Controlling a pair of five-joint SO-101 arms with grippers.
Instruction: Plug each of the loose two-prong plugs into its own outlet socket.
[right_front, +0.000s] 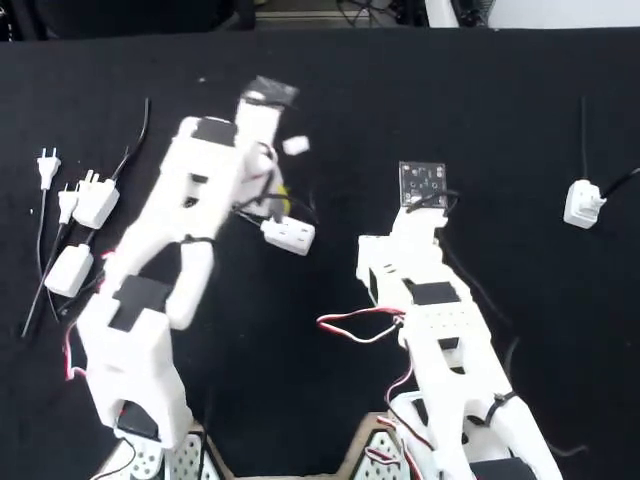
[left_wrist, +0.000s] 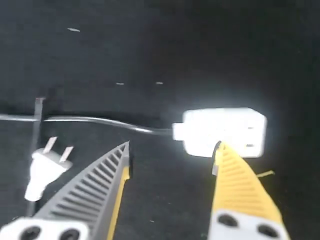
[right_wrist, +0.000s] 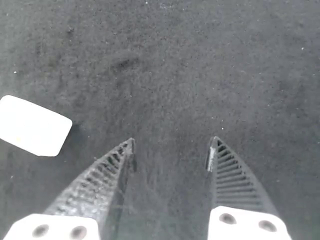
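Left claw (left_wrist: 172, 150) partly open; outlet block (left_wrist: 222, 131) at its yellow fingertip, loose plug (left_wrist: 45, 167) outside grey finger. Right claw (right_wrist: 172, 147) also partly open; white block (right_wrist: 32, 125) outside one finger.

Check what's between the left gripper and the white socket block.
Nothing but bare black cloth, per the left wrist view: the open left gripper sits just short of the socket block, its yellow fingertip overlapping the block's edge.

1 overhead camera, 2 close wrist cameras.
We see the outlet block (right_front: 288, 234) (left_wrist: 220, 131) from overhead and left wrist.
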